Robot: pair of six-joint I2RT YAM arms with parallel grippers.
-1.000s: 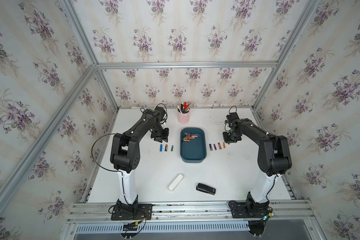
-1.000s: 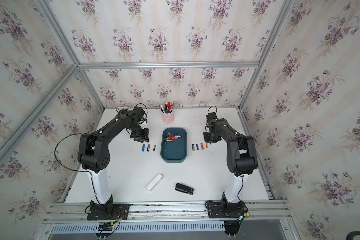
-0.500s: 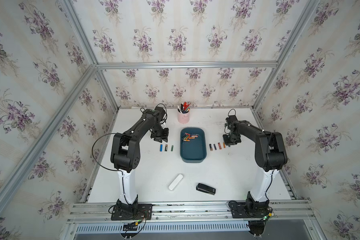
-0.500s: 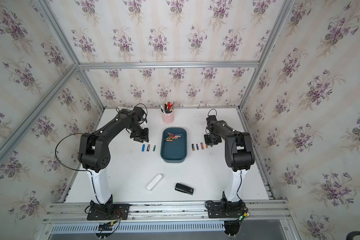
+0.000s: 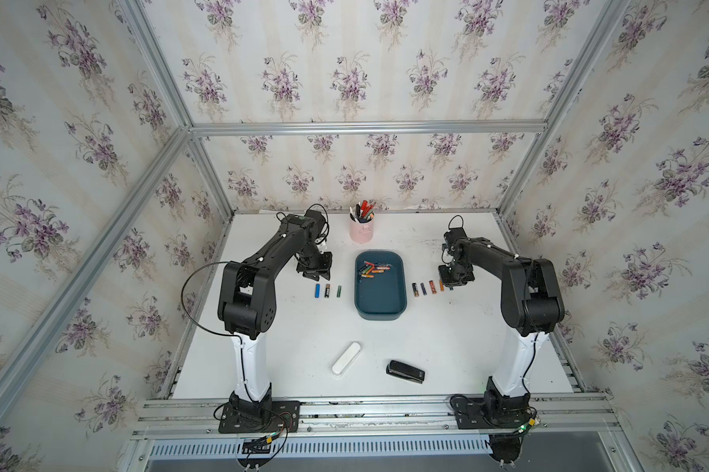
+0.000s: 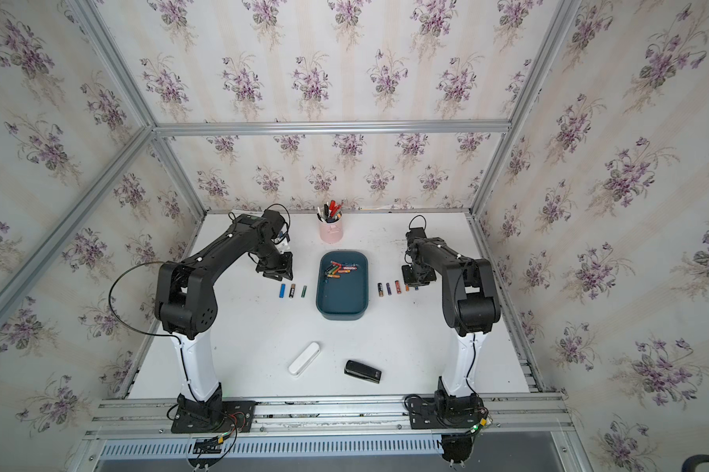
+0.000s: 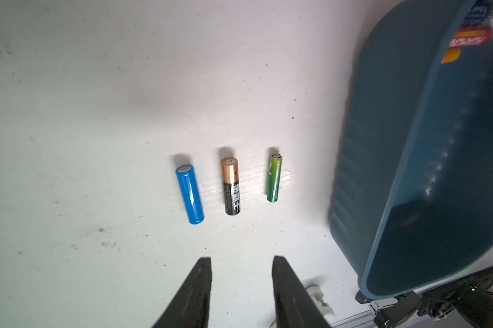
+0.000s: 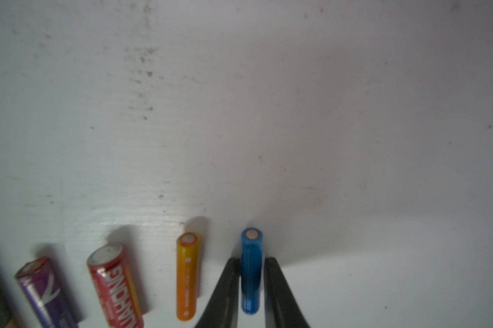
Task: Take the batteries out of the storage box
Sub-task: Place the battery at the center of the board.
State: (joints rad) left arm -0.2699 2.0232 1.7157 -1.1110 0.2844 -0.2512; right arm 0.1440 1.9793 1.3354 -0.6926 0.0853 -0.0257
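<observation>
Right fingers newly ajar around blue battery

Left hand hovers parted, right hand sits low, nearly closed.

Floral-papered booth around a white table

Cream wallpaper printed with purple violet sprigs covers the far wall and both side walls. Aluminium bars brace it and meet at the far corners. The white table spans the booth from left to right, its top scuffed and speckled with dark marks. Metal rails run along its near edge. The light is soft and even, and shadows are faint.
</observation>
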